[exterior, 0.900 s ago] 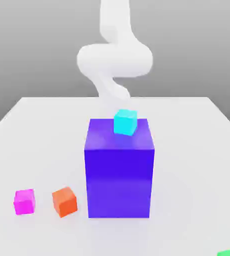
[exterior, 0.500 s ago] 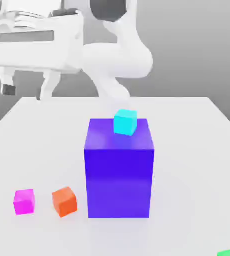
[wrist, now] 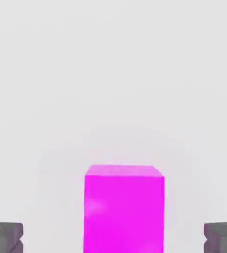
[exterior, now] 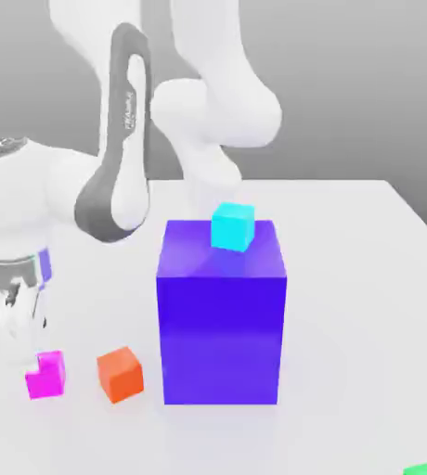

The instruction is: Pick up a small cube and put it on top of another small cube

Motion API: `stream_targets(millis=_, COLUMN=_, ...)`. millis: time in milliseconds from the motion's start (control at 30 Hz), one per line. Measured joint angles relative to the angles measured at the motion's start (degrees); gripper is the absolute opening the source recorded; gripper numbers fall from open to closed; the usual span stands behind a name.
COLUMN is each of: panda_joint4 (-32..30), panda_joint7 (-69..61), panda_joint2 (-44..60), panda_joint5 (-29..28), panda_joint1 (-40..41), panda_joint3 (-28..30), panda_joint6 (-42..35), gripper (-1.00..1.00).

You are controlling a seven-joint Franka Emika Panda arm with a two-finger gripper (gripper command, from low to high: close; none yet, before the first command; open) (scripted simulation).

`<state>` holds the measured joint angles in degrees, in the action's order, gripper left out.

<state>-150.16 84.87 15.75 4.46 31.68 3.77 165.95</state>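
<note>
Gripper (wrist: 113, 238) with fingers spread apart, the magenta cube (wrist: 124, 212) between them, ungripped on the white table (exterior: 347, 325). Closing off-centre or too high could pinch its upper edge and tip it.

The exterior view looks forward and down from above the near part of the table (exterior: 347, 325), facing the arm (exterior: 213, 111), far enough back to take in several blocks. The hand view faces the tabletop from close above the magenta cube (wrist: 124, 212), which both views share.
</note>
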Motion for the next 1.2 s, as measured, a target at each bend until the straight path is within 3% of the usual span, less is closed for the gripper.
stream_targets(millis=33, panda_joint4=0.4, panda_joint7=-0.3, panda_joint2=2.1, panda_joint5=0.4, panda_joint1=0.4, panda_joint3=-0.5, panda_joint6=1.7, gripper=0.0)
stream_targets(millis=67, panda_joint4=0.8, panda_joint7=-0.4, panda_joint2=4.1, panda_joint5=0.5, panda_joint1=0.9, panda_joint3=-1.0, panda_joint6=3.3, gripper=-1.0)
stream_targets(millis=300, panda_joint4=0.8, panda_joint7=-0.4, panda_joint2=4.6, panda_joint5=0.5, panda_joint1=1.1, panda_joint3=-1.2, panda_joint6=3.7, gripper=-1.0)
stream_targets(millis=500, panda_joint4=-0.9, panda_joint7=1.8, panda_joint2=-5.7, panda_joint5=-2.3, panda_joint1=-0.3, panda_joint3=0.1, panda_joint6=-4.9, gripper=-1.0)
stream_targets(millis=833, panda_joint4=15.7, panda_joint7=10.4, panda_joint2=1.2, panda_joint5=-9.8, panda_joint1=-19.4, panda_joint3=-12.6, panda_joint6=-16.6, gripper=-1.0)
stream_targets(millis=1133, panda_joint4=28.4, panda_joint7=17.6, panda_joint2=8.9, panda_joint5=-15.7, panda_joint1=-35.5, panda_joint3=-19.8, panda_joint6=-21.1, gripper=-1.0)
stream_targets(millis=1167, panda_joint4=30.6, panda_joint7=18.9, panda_joint2=12.3, panda_joint5=-17.4, panda_joint1=-38.1, panda_joint3=-19.5, panda_joint6=-20.0, gripper=1.0)
stream_targets(millis=1200, panda_joint4=30.6, panda_joint7=18.9, panda_joint2=12.3, panda_joint5=-17.4, panda_joint1=-38.1, panda_joint3=-19.5, panda_joint6=-20.0, gripper=1.0)
